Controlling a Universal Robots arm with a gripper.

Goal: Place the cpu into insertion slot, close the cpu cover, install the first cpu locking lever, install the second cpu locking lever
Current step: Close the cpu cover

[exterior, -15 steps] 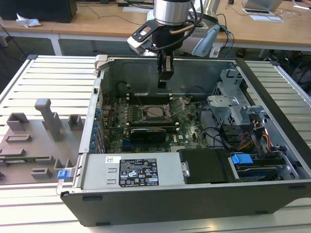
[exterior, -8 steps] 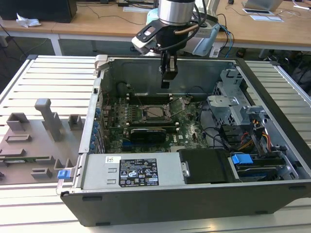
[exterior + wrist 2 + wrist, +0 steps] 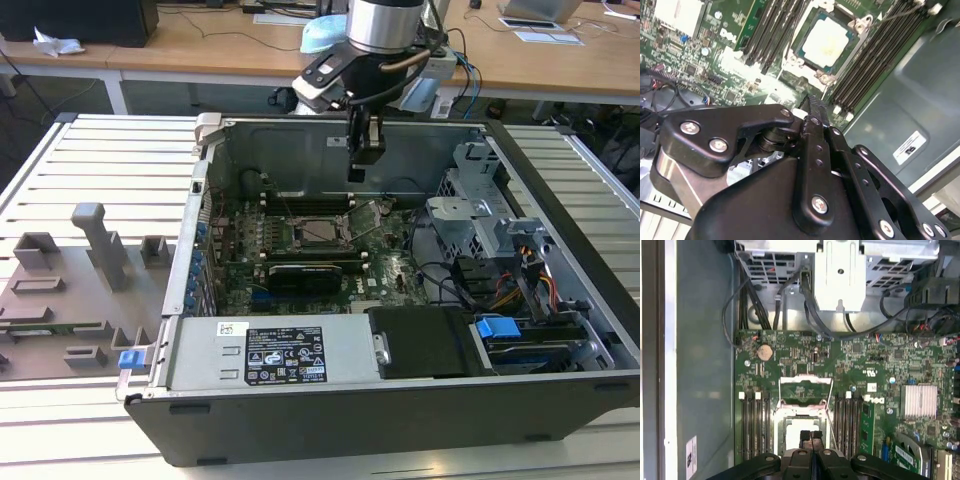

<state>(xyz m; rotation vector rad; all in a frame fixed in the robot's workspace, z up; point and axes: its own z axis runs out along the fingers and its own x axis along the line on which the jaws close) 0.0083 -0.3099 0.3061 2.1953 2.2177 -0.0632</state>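
— Silver-grey chip (image 3: pixel 826 40): where does it sit?

— In the square socket (image 3: pixel 796 59) on the green board (image 3: pixel 865 355), lying flat with its metal top up. The second wrist view shows that top bare, with nothing over it.

— Which way does it point?

— It is square, so it has no long side. Its edges run parallel to the black memory slots (image 3: pixel 754 425) on both sides of it.

— And the metal cover (image 3: pixel 805 381)?

— Open. In the first wrist view it is a silvery frame swung off the socket, with green board showing through its window, on the side of the round coin battery (image 3: pixel 764 351). In the exterior view it stands tilted (image 3: pixel 366 213), just on the exterior view's right of the chip (image 3: pixel 320 230).

— The pincer?

— Narrow, its two black fingers (image 3: pixel 806 439) pressed together with nothing between them. Both wrist views show this. In the first wrist view the tips (image 3: pixel 811 436) overlap the chip (image 3: pixel 792 432).

— Is it touching?

— No. The exterior view shows the pincer (image 3: pixel 357 172) hanging above the board, well clear of the chip. That view also shows the whole open computer case (image 3: pixel 300 420) on the slatted desk (image 3: pixel 100 160), with a grey rack (image 3: pixel 90 260) on the exterior view's left.
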